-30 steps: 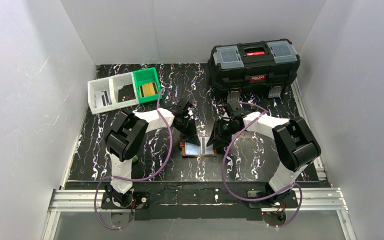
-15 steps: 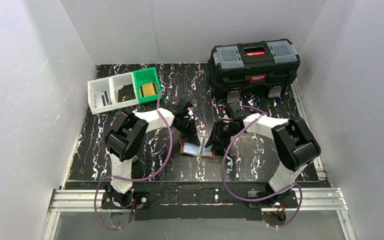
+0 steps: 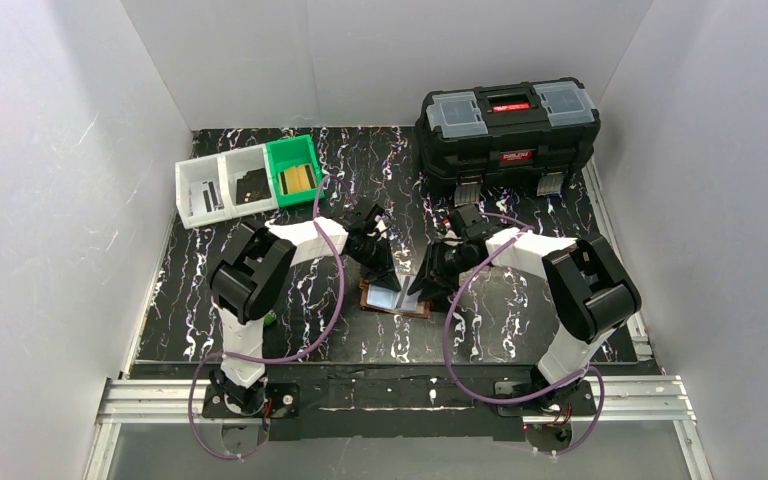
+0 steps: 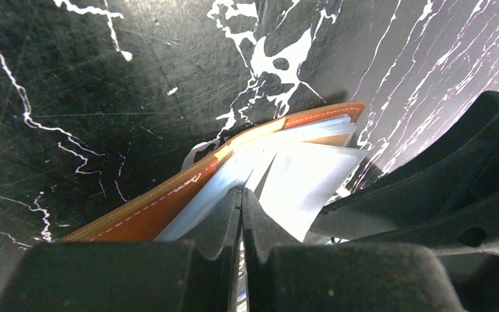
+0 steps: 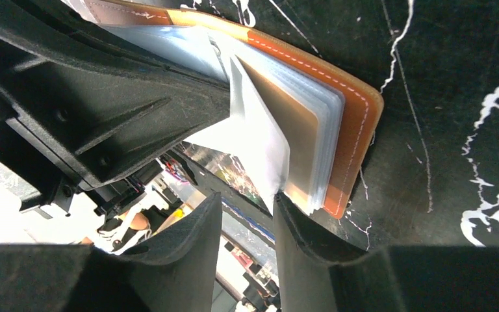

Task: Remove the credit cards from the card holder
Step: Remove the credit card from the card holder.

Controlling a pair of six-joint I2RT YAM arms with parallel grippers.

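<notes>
The brown card holder (image 3: 395,298) lies open on the black marbled table between both grippers. My left gripper (image 3: 384,272) is shut, and its joined tips (image 4: 242,192) press down on the glossy pale pockets (image 4: 299,179) beside the orange leather edge (image 4: 143,211). My right gripper (image 3: 426,284) stands open at the holder's right end. A lifted white pocket leaf (image 5: 260,140) rests its corner against the inner side of one finger (image 5: 292,227), with the gap (image 5: 247,211) otherwise empty. A tan card-sized face (image 5: 295,130) shows among the stacked pockets; I cannot tell whether it is one of the credit cards.
A big black toolbox (image 3: 508,125) stands at the back right. Two white bins (image 3: 222,185) and a green bin (image 3: 293,168) sit at the back left. White walls close in the table on three sides.
The right gripper has edged left onto the holder and its jaws have narrowed slightly. The holder has stayed in about the same place. The left gripper stays shut in place.
</notes>
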